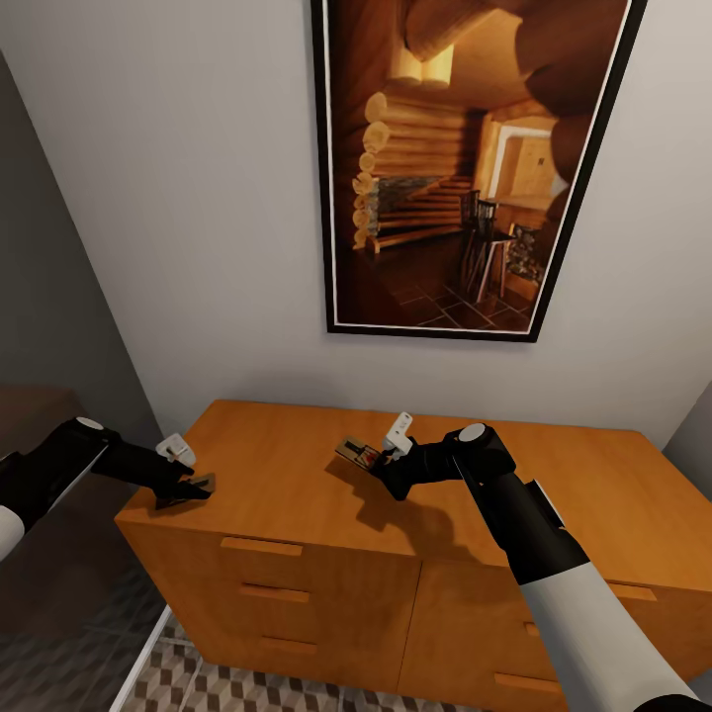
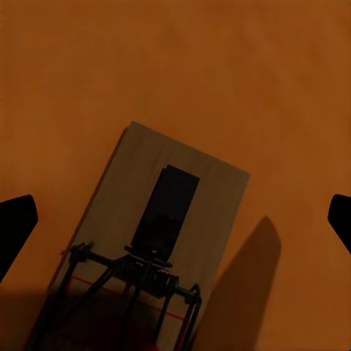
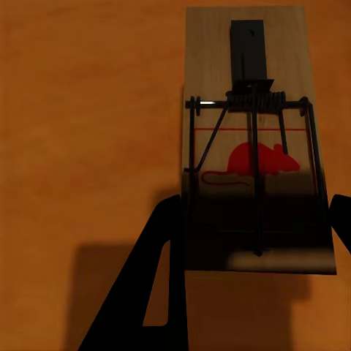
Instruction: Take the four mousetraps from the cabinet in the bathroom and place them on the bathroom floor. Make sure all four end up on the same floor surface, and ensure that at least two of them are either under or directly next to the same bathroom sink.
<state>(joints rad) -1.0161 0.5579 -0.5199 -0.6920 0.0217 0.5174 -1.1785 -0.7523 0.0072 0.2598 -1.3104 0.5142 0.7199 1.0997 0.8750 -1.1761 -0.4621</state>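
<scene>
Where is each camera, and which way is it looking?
Head view: on the robot's head, looking down at the cabinet; shows both arms, left gripper, right gripper.
Left wrist view: above a mousetrap on the cabinet top; dark fingertips at the edges.
Right wrist view: above another mousetrap; finger beside it.
Shared: the head view shows both mousetraps too.

Cabinet (image 1: pixel 297 583): orange-brown wood, handles in the same tone. Mousetraps (image 3: pixel 252 139) (image 2: pixel 164 241): pale tan boards, dark metal wire; the right one carries a red mouse silhouette and a thin red outline. Arms: black, with white segments nearer the body. Wall: plain off-white. Picture (image 1: pixel 465 168): black frame, white inner border, amber-brown log interior. Bathroom floor (image 1: pixel 198 687): brown, beige and white cube pattern.
</scene>
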